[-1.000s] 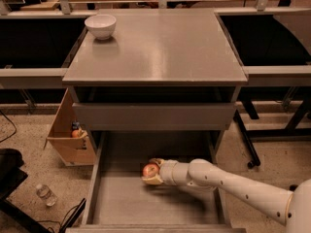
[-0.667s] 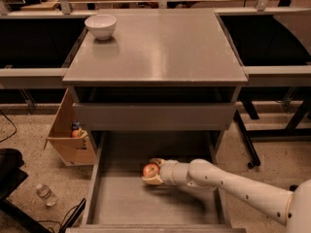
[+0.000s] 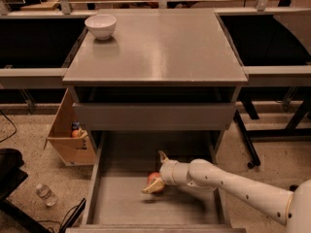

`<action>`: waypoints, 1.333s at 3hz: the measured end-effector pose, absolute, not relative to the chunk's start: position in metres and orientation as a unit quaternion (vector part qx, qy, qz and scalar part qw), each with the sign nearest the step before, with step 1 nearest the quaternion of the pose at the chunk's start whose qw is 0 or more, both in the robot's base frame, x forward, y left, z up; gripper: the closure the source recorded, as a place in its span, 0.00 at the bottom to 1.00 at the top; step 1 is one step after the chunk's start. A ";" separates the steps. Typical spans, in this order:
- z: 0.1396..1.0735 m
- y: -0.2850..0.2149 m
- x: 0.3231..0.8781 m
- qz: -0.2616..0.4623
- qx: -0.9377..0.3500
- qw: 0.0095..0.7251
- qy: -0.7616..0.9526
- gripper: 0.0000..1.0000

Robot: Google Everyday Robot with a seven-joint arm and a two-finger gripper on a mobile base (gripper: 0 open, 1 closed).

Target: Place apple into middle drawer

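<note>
The apple [image 3: 155, 180], small and red-orange, rests on the flat grey floor of the open middle drawer [image 3: 121, 203], a little right of its centre. My gripper [image 3: 155, 173] reaches into the drawer from the right on the white arm. Its fingers are spread open on either side of the apple, one fingertip [image 3: 161, 156] pointing to the back and the other low at the front left. The apple lies between them, loose on the floor.
A white bowl [image 3: 100, 25] stands at the back left of the cabinet top [image 3: 160, 47]. The drawer above shows as a grey front panel [image 3: 154, 116]. A cardboard box [image 3: 68, 137] and a plastic bottle [image 3: 46, 193] are on the floor to the left.
The gripper's fingers have spread apart around the apple, which now lies on the drawer floor. The arm has stayed in about the same place.
</note>
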State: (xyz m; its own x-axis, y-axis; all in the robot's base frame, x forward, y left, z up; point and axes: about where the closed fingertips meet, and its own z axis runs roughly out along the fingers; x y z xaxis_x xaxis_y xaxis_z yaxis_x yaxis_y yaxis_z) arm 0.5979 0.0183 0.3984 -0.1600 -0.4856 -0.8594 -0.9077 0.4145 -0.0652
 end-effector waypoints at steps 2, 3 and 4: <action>0.408 0.027 0.591 0.260 -0.501 0.427 0.706 0.00; 0.434 0.021 0.563 0.261 -0.527 0.405 0.700 0.00; 0.469 0.011 0.520 0.249 -0.572 0.368 0.689 0.00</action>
